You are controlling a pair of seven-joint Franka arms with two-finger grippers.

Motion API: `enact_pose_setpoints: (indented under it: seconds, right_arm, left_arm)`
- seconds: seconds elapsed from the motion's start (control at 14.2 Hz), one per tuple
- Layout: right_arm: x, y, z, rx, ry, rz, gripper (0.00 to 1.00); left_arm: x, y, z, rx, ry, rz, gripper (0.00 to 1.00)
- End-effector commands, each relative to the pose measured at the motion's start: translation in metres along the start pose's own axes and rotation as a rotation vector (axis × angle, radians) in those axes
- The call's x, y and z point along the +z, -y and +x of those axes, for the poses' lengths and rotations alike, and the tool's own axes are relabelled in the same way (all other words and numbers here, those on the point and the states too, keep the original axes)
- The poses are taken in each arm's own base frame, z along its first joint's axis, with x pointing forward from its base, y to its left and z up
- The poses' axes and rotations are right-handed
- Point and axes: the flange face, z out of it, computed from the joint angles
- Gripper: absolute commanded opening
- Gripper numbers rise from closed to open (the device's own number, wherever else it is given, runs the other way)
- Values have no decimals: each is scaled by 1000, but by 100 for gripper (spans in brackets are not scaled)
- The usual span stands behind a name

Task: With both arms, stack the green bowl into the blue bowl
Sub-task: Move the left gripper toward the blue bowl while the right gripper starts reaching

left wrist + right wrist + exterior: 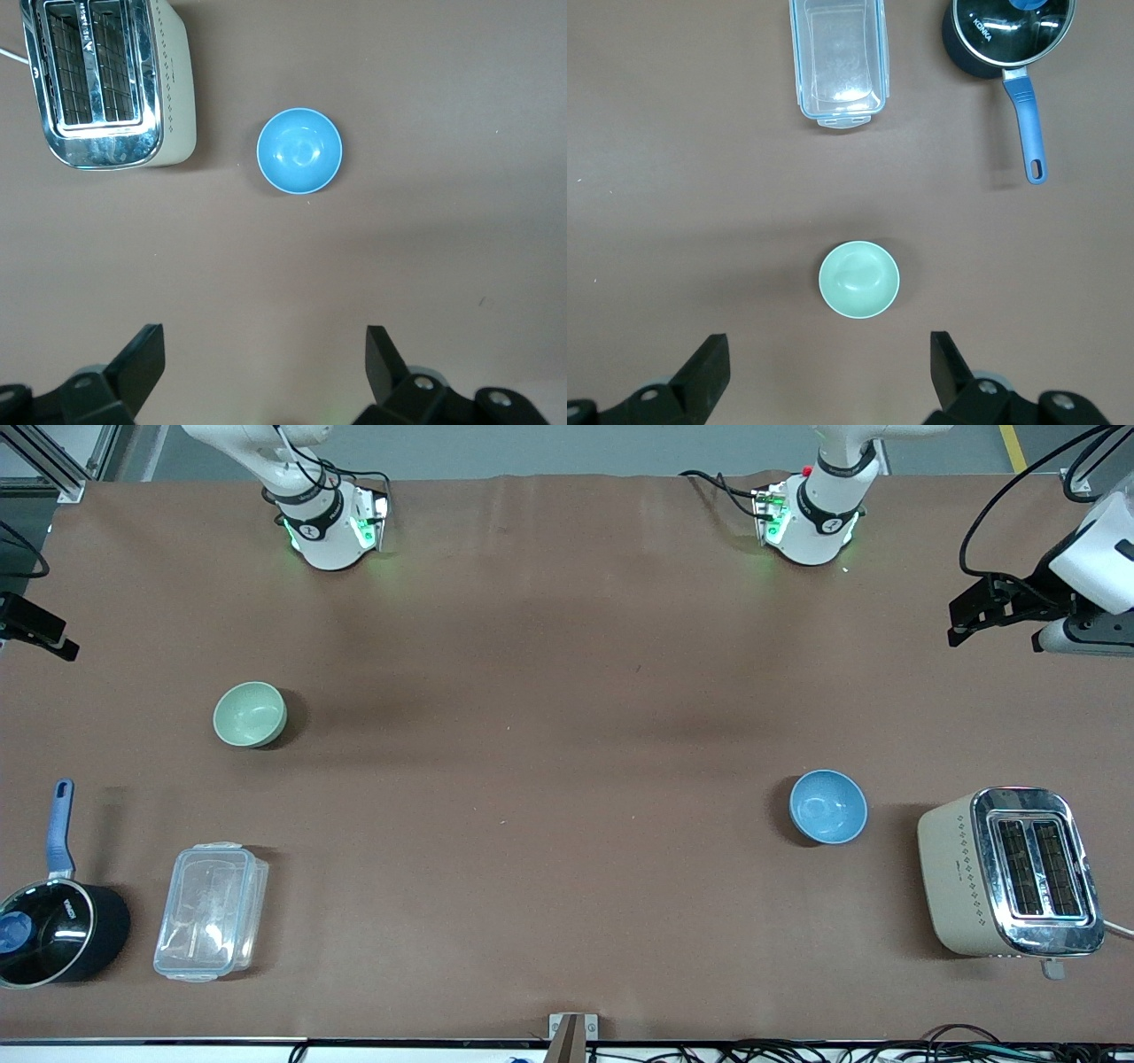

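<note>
Below my right gripper [824,372], jaws apart, sits the green bowl [858,279]. My left gripper [264,365], jaws apart too, hangs over bare counter [549,779] near the blue bowl [299,150].

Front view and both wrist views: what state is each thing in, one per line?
green bowl: upright, empty, alone toward the right arm's end.
blue bowl: upright, empty, beside the toaster.
toaster: slots up, nothing sticking out.
saucepan: glass lid on.
clear container: lid on.
left end effector: open, raised above the table.
right end effector: open, raised above the table.
</note>
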Motion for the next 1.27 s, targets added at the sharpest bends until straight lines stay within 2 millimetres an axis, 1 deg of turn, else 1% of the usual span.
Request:
enact_pose_setpoints:
  seconds: [0.0, 0.14, 0.21, 0.28, 0.35, 0.42, 0.56, 0.63, 0.7, 0.84, 0.91, 1.12, 1.2]
  right_arm:
    - [2, 1, -2, -3, -1, -1, 100]
    - [1, 3, -2, -15, 1, -49, 100]
    - [1, 2, -2, -15, 1, -55, 100]
    - [1, 3, -2, -17, 3, -55, 100]
    - [1, 3, -2, -17, 3, -55, 100]
    - [2, 1, -1, -14, 1, -55, 100]
    - [20, -8, 8, 1, 24, -55, 100]
    - [32, -16, 12, 16, 40, -48, 100]
    - [45, -30, 12, 41, 46, -42, 100]
    - [82, -54, 10, 38, 52, -34, 100]
    - [103, -63, 8, 46, 64, -28, 99]
    - [168, -79, 1, 100, 68, 32, 99]
    - [188, -80, -2, 109, 70, 42, 99]
  left_arm:
    - [-4, -2, 1, 5, 7, 0, 100]
    - [-10, 2, 3, 2, -8, 2, 100]
    - [-6, 3, 5, 0, -1, 1, 100]
    - [18, 8, 16, -4, 45, -1, 100]
    - [48, 14, 23, -33, 94, -8, 100]
    - [63, 19, 32, -43, 71, -3, 100]
    - [105, 22, 54, -45, 46, 4, 100]
    - [128, 27, 61, -53, 37, 6, 100]
    - [149, 40, 64, -71, 28, 7, 100]
    - [208, 53, 62, -92, 14, 6, 100]
    - [230, 60, 61, -103, -8, 6, 100]
    - [305, 58, 75, -104, -17, 1, 100]
    - [321, 56, 79, -103, -20, -1, 100]
